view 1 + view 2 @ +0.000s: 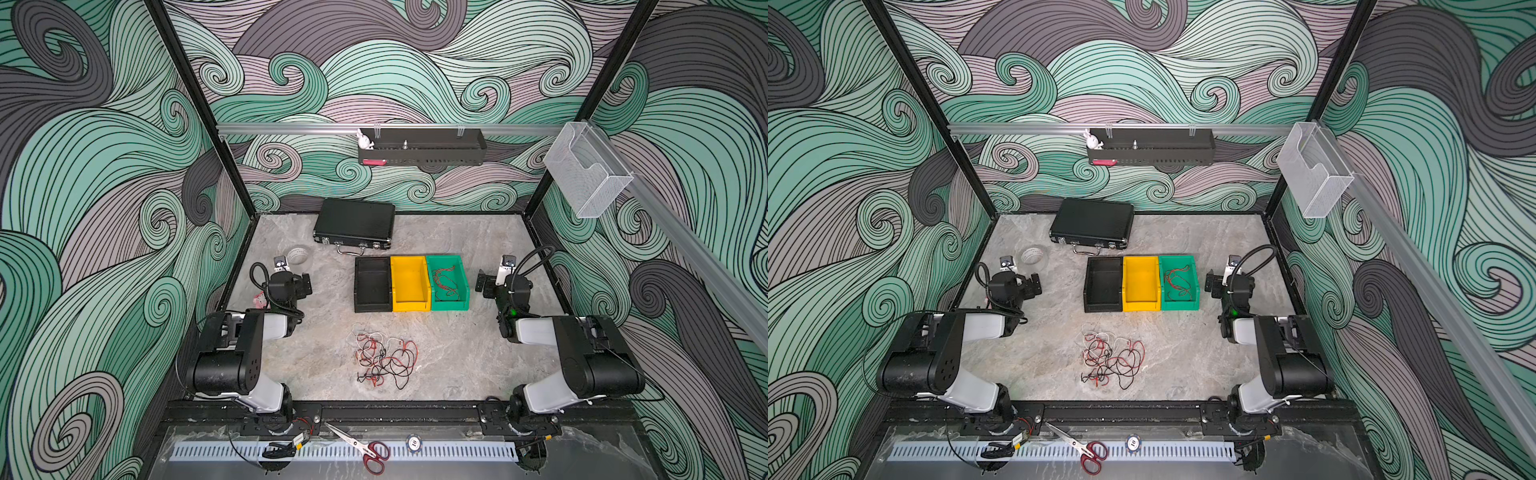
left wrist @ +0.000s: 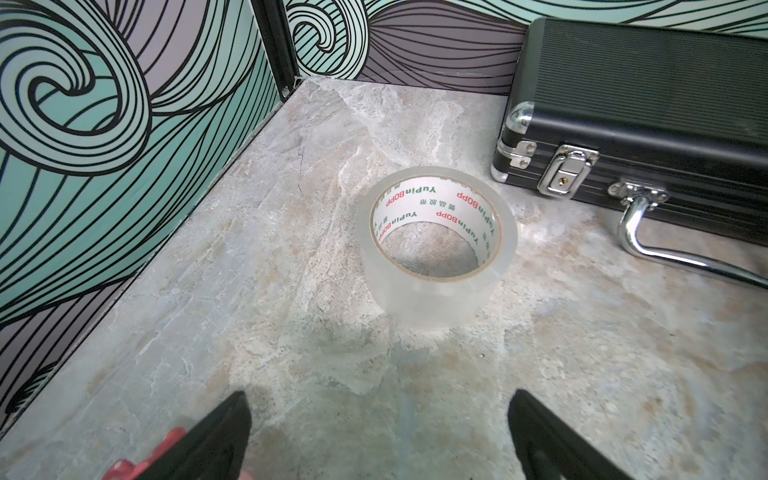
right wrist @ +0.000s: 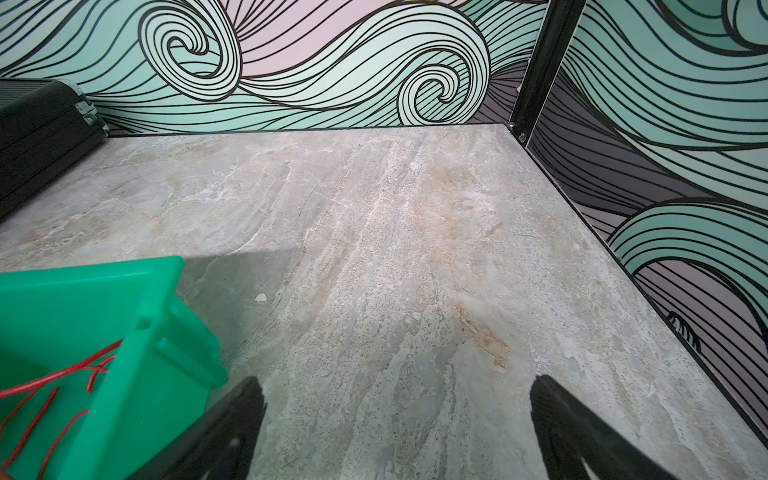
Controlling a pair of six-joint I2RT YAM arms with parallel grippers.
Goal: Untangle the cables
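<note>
The cables (image 1: 384, 359) (image 1: 1113, 359), thin red, black and white wires, lie in one tangled heap on the stone tabletop, near the front and between the two arms. More red cables (image 1: 446, 282) (image 3: 41, 386) lie inside the green bin (image 1: 451, 305) (image 3: 137, 332). My left gripper (image 1: 305, 284) (image 2: 379, 395) hovers open and empty at the left, far behind the heap. On the right, just beside the green bin, my right gripper (image 1: 482, 284) (image 3: 397, 380) is open too, with only bare table between its fingers.
A black bin (image 1: 372, 305) and a yellow bin (image 1: 409, 305) stand joined to the green one. A closed black case (image 1: 355, 222) (image 2: 644, 104) lies at the back. A clear tape roll (image 1: 298, 254) (image 2: 438, 307) sits before the left gripper. Red-handled scissors (image 1: 365, 449) lie on the front ledge.
</note>
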